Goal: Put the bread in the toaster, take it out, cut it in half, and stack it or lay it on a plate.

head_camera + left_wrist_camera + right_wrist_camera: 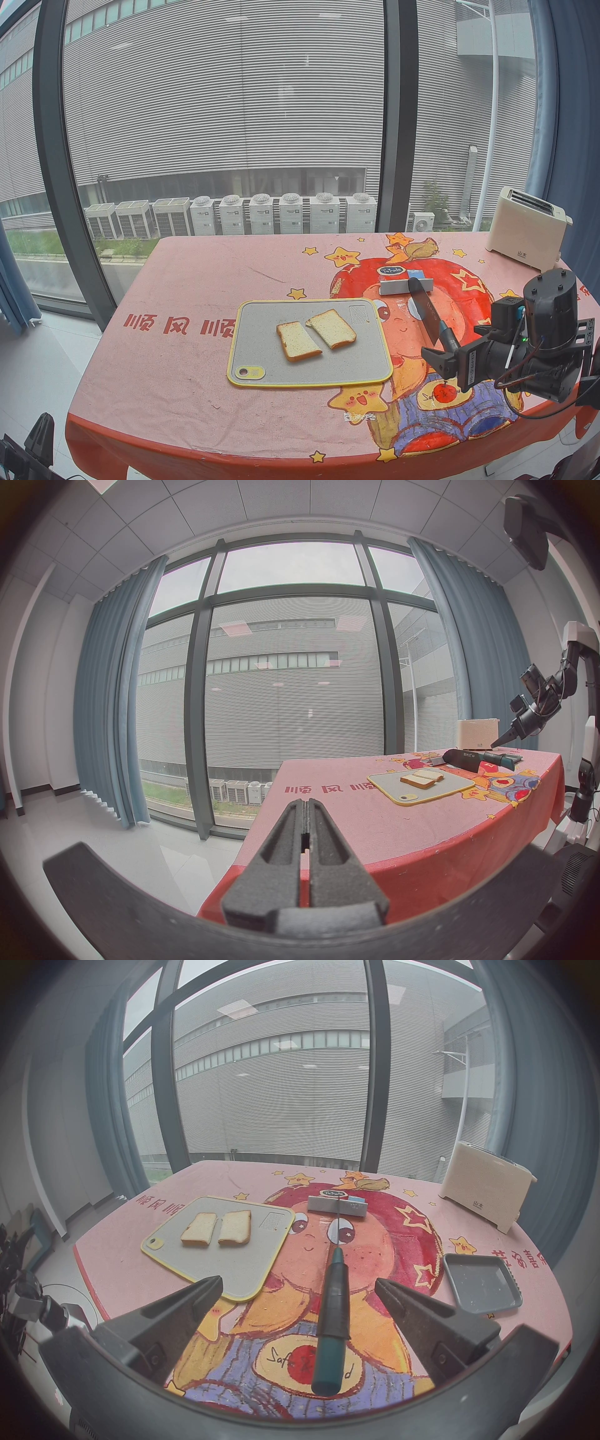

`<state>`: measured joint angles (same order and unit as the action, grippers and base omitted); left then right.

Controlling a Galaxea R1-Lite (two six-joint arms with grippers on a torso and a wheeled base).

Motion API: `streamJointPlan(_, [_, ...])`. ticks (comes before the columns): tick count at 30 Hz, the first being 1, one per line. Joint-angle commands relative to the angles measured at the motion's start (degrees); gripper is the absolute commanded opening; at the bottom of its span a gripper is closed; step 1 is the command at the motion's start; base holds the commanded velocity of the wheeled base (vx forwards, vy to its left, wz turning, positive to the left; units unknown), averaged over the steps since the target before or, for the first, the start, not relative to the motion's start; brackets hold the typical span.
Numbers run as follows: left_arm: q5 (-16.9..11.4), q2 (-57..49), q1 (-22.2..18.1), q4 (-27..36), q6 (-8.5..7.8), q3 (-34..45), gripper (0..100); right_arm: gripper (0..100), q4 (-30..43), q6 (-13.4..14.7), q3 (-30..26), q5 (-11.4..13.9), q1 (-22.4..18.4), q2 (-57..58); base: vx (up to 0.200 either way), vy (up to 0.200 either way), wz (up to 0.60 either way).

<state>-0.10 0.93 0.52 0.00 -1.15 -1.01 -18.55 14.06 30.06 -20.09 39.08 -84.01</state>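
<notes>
Two toasted bread halves lie side by side on the grey, yellow-rimmed cutting board, also seen as bread and bread. The dark-bladed knife lies on the table right of the board, its tip toward a small white knife rest. My right gripper is open just behind the knife; its fingers are still above the handle without touching it. My left gripper is shut on nothing, low and off the table's front left corner. The cream toaster stands at the back right.
A grey square plate sits on the table's right side, between the toaster and the front edge. The red printed tablecloth is bare left of and in front of the board. Windows run behind the table.
</notes>
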Motion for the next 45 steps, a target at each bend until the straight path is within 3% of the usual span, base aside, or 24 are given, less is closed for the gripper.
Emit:
streamJointPlan(1, [0.01,-0.93,0.0,0.0,0.0,1.01,0,100,-0.08,0.01,0.52,-0.12,0.91,-0.11,0.0,0.0,0.0])
streamJointPlan(5, [0.01,-0.93,0.0,0.0,0.0,0.92,0,100,0.01,-0.08,1.75,-0.12,0.91,0.16,0.0,0.0,0.0])
streamJointPlan(11, [0.01,-0.93,0.0,0.0,0.0,0.92,0,100,0.01,-4.12,5.09,0.14,0.91,0.07,0.0,0.0,0.0])
streamJointPlan(19, [0.01,-0.93,0.0,0.0,0.0,1.01,0,100,0.1,-7.38,9.05,0.84,0.2,-2.65,0.0,0.0,0.0])
streamJointPlan(28, [0.01,-0.93,0.0,0.0,0.0,1.01,0,100,0.18,-7.9,14.06,1.37,1.08,-7.66,0.0,0.0,0.0])
streamJointPlan(39, [0.01,-0.93,0.0,0.0,0.0,0.92,0,100,-0.08,-7.02,21.97,6.64,-0.32,-18.04,0.0,0.0,0.0])
streamJointPlan(45, [0.01,-0.93,0.0,0.0,0.0,0.92,0,100,0.1,-7.02,25.4,7.35,-0.85,-21.46,0.0,0.0,0.0])
